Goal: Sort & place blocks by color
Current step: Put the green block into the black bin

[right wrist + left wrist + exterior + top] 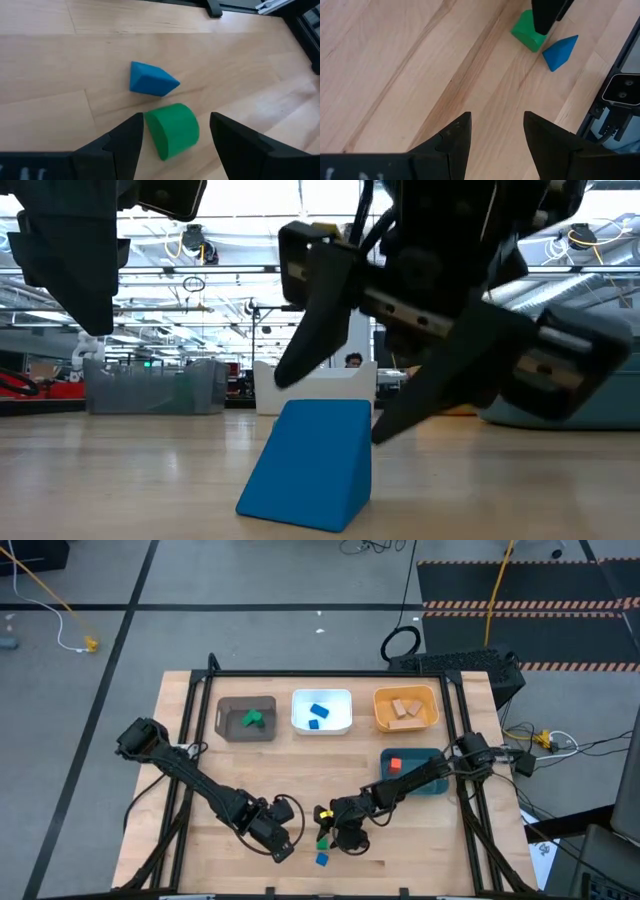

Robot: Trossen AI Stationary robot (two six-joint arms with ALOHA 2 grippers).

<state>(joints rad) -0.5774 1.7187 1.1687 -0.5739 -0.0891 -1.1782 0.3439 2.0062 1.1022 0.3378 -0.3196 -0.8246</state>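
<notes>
Green block (172,130): lower centre of the frame, touching the table, between the parted right gripper (175,145) fingers — nothing held.
Advice: descend squarely, avoid nudging the blue wedge (150,80).
Left gripper (492,137): open, empty.

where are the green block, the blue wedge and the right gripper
green block (172,129), right wrist view, its rounded top
blue wedge (310,465), low view, its front face
right gripper (176,135), right wrist view, open, midway between its fingertips
</notes>
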